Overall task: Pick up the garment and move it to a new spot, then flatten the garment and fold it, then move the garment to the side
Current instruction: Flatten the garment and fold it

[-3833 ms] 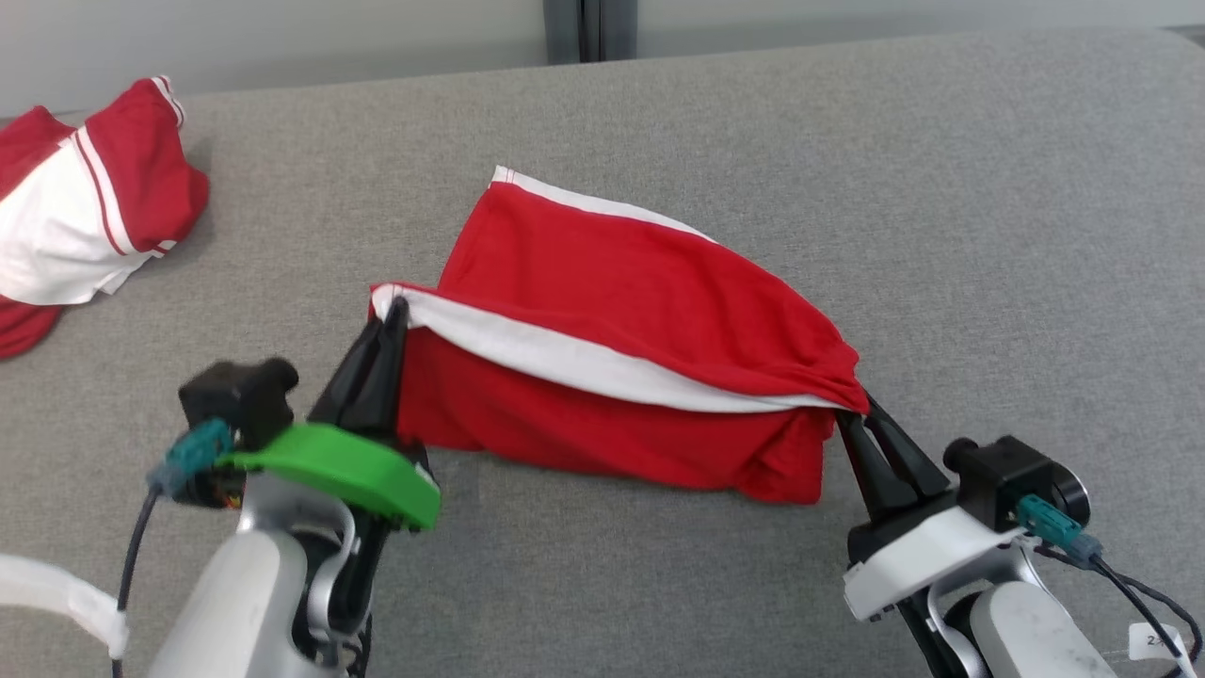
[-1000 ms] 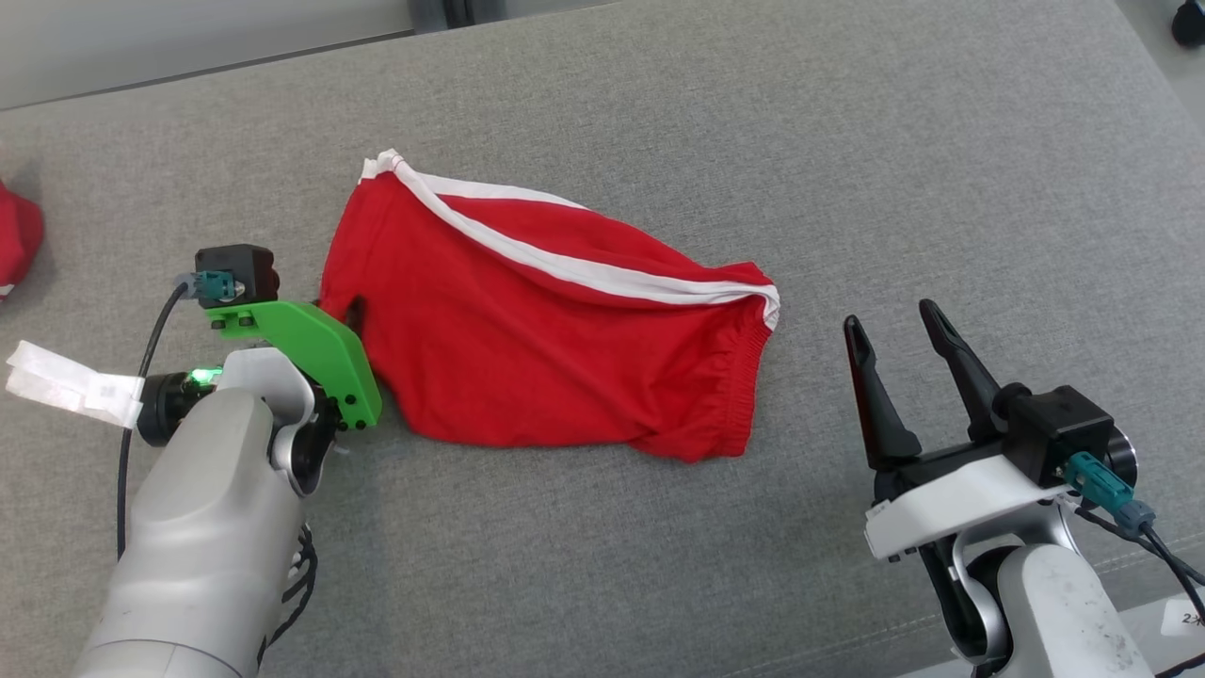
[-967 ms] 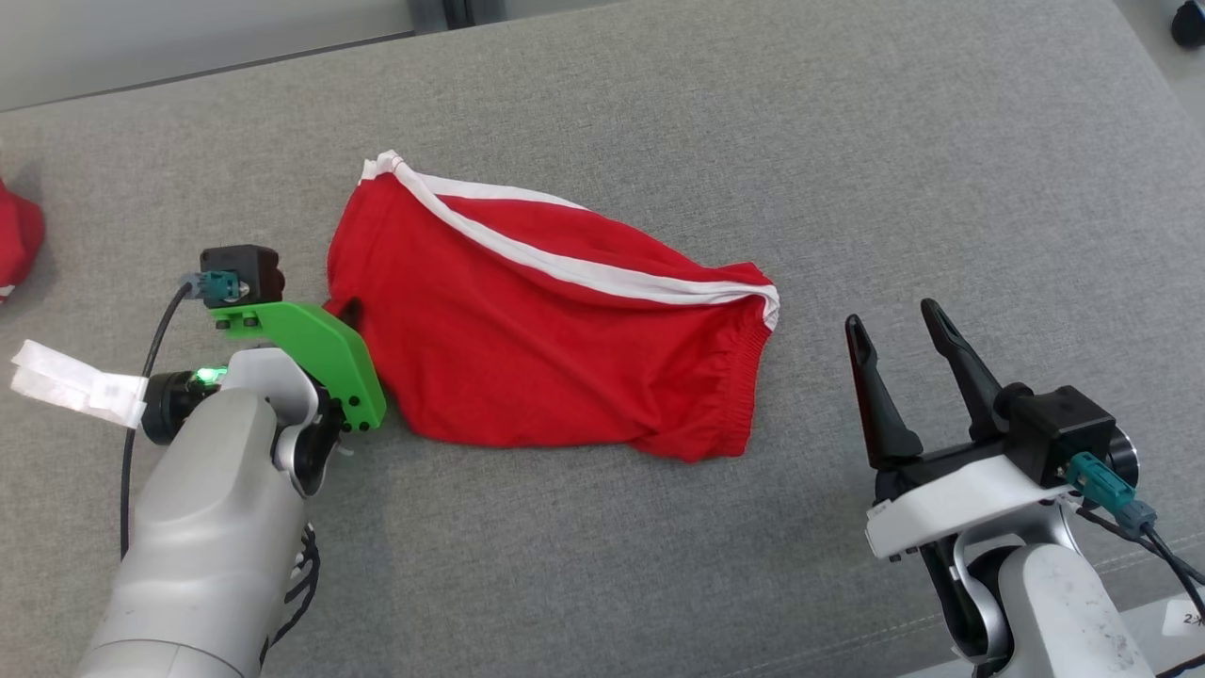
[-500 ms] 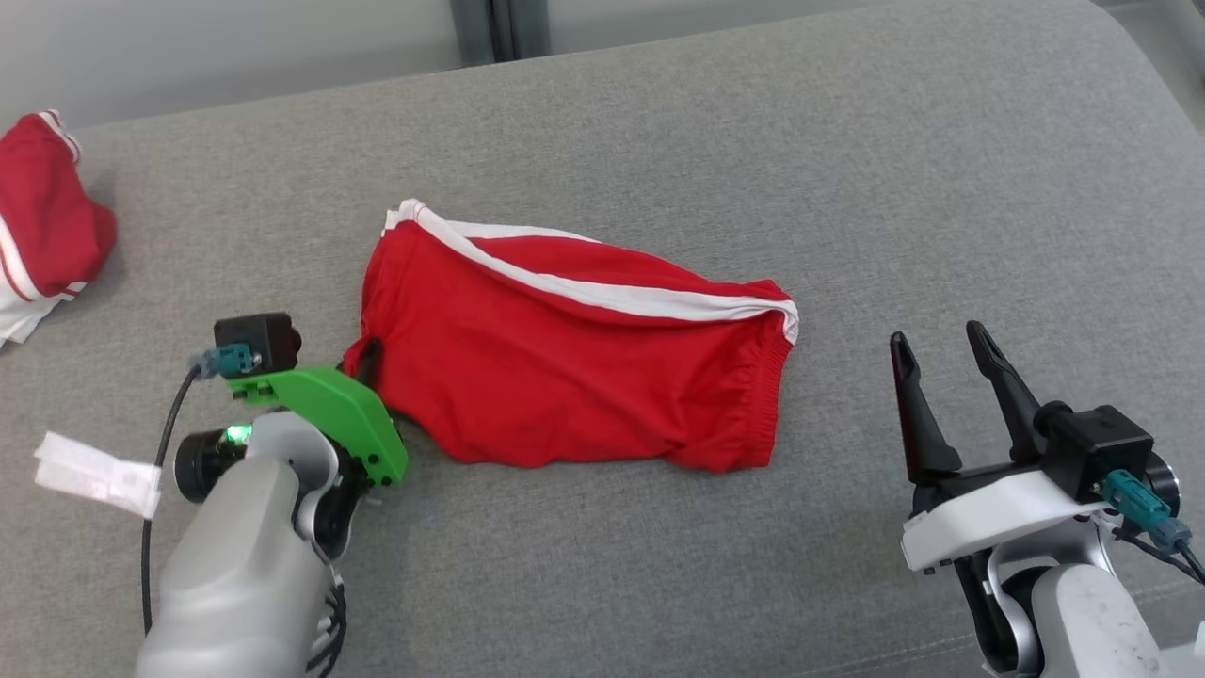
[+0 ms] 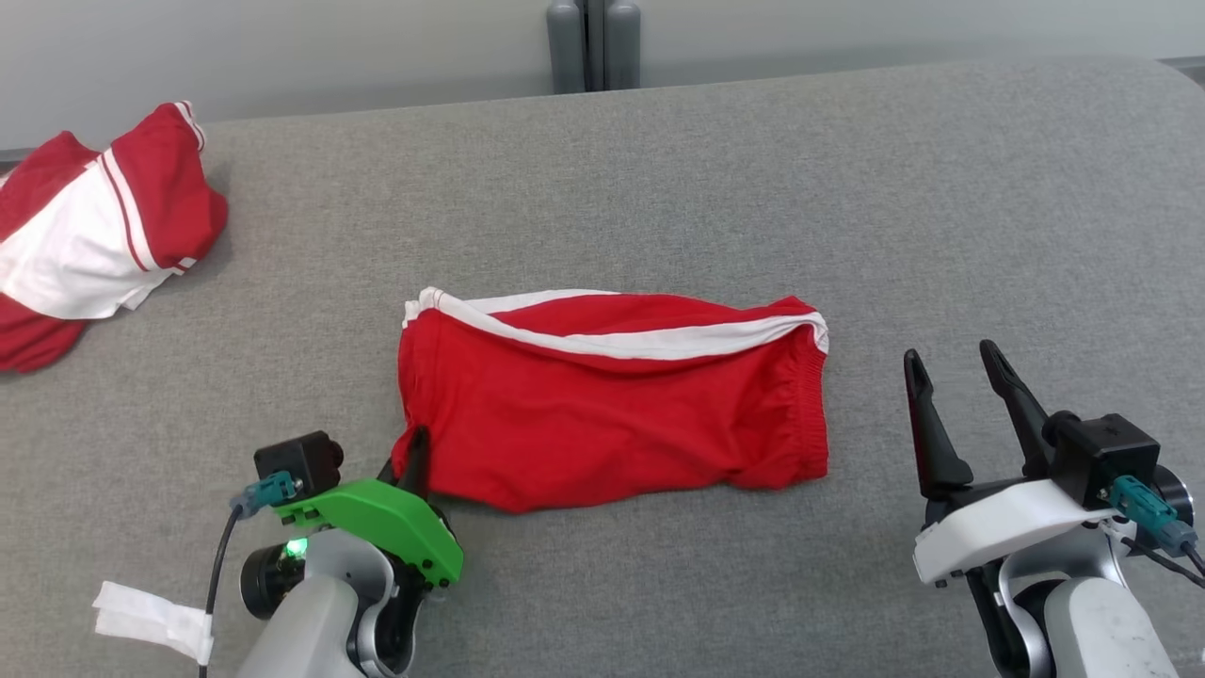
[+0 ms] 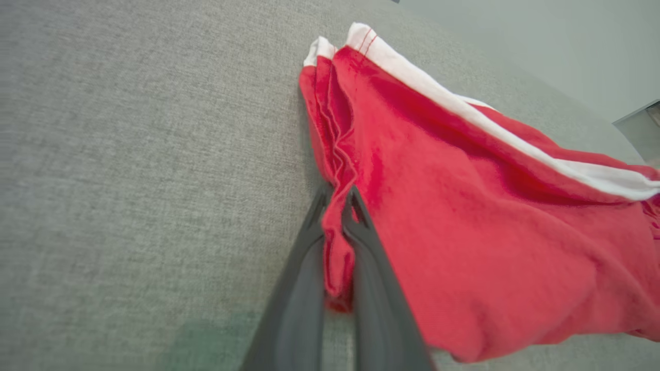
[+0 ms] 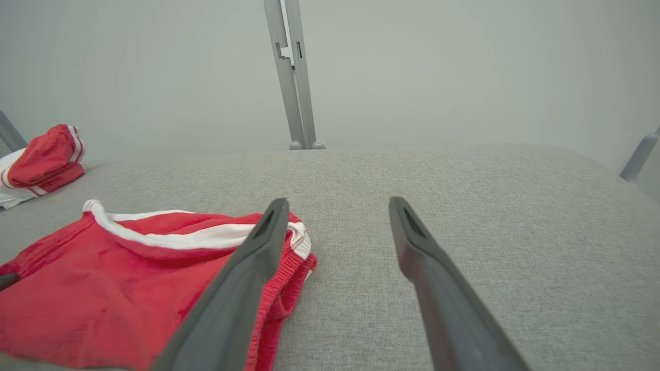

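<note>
The garment (image 5: 612, 400), red shorts with a white stripe, lies folded in the middle of the grey padded table (image 5: 659, 169). My left gripper (image 5: 415, 450) is shut on the garment's near left corner; the left wrist view shows a red fold of the garment (image 6: 464, 206) pinched between the dark fingers of my left gripper (image 6: 336, 198). My right gripper (image 5: 953, 365) stands open just right of the elastic waistband, touching nothing. In the right wrist view the garment (image 7: 103, 278) lies at lower left, partly behind one finger of my right gripper (image 7: 337, 206).
A second red and white garment (image 5: 94, 235) lies bunched at the table's far left, also the second garment (image 7: 44, 157) at left in the right wrist view. A grey post (image 5: 593, 42) stands behind the table's far edge. A white tag (image 5: 151, 617) hangs off my left arm's cable.
My left gripper has shut on the garment's left corner. The head camera has shifted, so the whole scene sits lower and further right. My right gripper has opened.
</note>
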Tool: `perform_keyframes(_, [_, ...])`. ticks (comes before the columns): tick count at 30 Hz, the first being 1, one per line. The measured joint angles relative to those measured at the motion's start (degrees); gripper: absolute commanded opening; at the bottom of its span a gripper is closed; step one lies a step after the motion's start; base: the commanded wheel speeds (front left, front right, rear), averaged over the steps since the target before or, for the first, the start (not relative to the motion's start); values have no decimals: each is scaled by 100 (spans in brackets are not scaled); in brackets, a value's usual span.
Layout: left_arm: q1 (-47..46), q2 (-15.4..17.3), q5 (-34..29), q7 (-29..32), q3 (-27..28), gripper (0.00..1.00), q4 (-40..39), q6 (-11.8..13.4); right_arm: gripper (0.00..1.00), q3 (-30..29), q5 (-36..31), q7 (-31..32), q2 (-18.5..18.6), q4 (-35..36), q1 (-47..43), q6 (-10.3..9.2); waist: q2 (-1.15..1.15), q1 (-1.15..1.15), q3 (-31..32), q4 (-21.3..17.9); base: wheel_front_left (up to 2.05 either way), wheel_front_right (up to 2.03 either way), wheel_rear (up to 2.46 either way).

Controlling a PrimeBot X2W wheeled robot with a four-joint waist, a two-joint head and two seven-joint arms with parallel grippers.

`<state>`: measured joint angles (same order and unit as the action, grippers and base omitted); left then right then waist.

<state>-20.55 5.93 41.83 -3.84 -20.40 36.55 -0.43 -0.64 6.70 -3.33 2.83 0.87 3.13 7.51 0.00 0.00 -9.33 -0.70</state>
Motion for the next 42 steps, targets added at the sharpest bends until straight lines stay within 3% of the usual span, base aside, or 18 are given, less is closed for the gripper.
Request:
perform_keyframes(4, [276, 4, 21, 77, -7, 0, -447, 203, 100, 13, -3, 67, 0, 7, -21, 0, 0, 0, 50, 70, 0, 0, 0])
perform_keyframes(5, [330, 7, 21, 65, 0, 27, -549, 250, 100, 13, -3, 73, 0, 11, -23, 0, 0, 0, 58, 78, 0, 0, 0])
perform_keyframes(6, [372, 14, 18, 41, 2, 47, -636, 283, 100, 12, -5, 78, 0, 13, -23, 0, 0, 0, 64, 81, 0, 0, 0])
perform_keyframes(7, [398, 24, -5, 4, -1, 100, -702, 325, 100, 13, -13, 107, 0, 13, -24, 0, 0, 0, 67, 81, 0, 0, 0])
perform_keyframes(11, [437, 119, -254, -485, 46, 100, -1056, 478, 100, -3, -19, 138, 0, -1, -29, 0, 0, 0, 91, 66, 0, 0, 0])
perform_keyframes(16, [481, 322, -734, -940, -71, 100, -1479, 475, 100, -75, 27, 230, 0, -79, -60, 0, 0, 0, 167, 51, 0, 0, 0])
perform_keyframes(29, [849, 299, -1280, -1106, -94, 100, -1951, 682, 100, 216, -26, 1241, -1, -374, 4, 0, 0, 0, 334, 277, 0, 0, 0])
perform_keyframes(35, [887, 249, -1341, -1113, 25, 100, -1956, 702, 100, 298, -20, 1756, -3, -851, 391, 0, 0, 0, 287, 448, 0, 0, 0])
perform_keyframes(42, [893, 185, -1422, -1120, 178, 100, -1975, 690, 100, 265, -249, 2101, -2, -1875, 925, 0, 0, 0, 182, 654, 0, 0, 0])
